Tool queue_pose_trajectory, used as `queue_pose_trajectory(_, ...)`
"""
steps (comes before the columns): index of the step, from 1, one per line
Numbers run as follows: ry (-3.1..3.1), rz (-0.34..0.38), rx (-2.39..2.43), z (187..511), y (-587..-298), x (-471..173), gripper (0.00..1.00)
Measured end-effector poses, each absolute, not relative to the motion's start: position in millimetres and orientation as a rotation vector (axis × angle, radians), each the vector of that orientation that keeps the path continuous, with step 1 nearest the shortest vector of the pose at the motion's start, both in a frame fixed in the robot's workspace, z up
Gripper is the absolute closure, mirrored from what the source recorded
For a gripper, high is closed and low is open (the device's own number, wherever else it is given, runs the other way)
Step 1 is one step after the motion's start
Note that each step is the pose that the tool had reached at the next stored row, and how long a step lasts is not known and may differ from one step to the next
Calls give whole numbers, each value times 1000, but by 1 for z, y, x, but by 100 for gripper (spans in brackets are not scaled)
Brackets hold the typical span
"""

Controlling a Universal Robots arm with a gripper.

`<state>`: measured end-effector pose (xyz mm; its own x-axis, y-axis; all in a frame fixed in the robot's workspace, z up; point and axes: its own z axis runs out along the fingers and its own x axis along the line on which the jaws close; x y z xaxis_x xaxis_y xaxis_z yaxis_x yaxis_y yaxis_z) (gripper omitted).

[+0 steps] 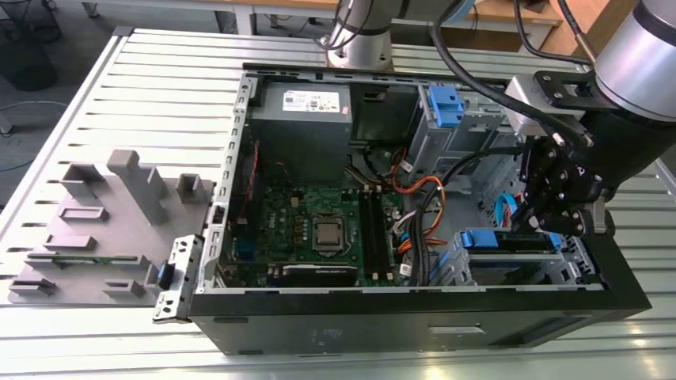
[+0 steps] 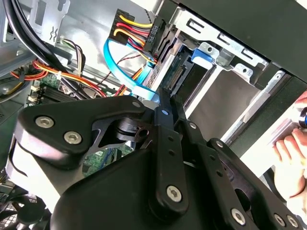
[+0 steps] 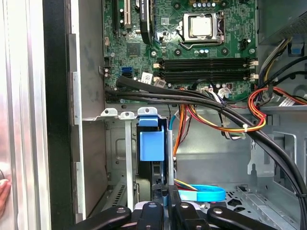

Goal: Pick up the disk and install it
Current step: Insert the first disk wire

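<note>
The case (image 1: 423,336) lies open on a slatted table (image 1: 148,71), with the motherboard (image 1: 317,229) facing up. The disk (image 1: 520,242) sits in a metal cage (image 1: 575,257) in the corner of the case, at the exterior view's lower right. Its blue bracket (image 1: 488,237) shows at the end that faces the inside of the case.

The gripper (image 1: 541,227) hangs straight over that cage, fingers pointing down at the disk. In the second wrist view the two fingers (image 2: 164,103) are drawn together, with only a small gap, most likely kept open by something held between them. Their tips are right at the disk's connector end (image 2: 178,73). Whether they press on it or stop just short cannot be told.

In the first wrist view the disk stands edge-on in its slot, directly ahead of the fingertips. The bracket is at the far end of the slot, and the cage rails run along either side.

A flat blue cable (image 2: 114,60) loops past just beside the fingertips, on the side towards the motherboard. A plug with yellow, red and black wires (image 2: 136,28) lies near the disk's connector end.

A person's hand (image 2: 290,148) rests outside the case wall, well apart from the gripper
</note>
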<state>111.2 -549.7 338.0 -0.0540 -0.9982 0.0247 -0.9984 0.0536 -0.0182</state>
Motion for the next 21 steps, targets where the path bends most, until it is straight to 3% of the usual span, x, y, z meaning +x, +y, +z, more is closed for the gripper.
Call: queue_pose_trajectory(21,-2276,47,2157,336,-552,111,84)
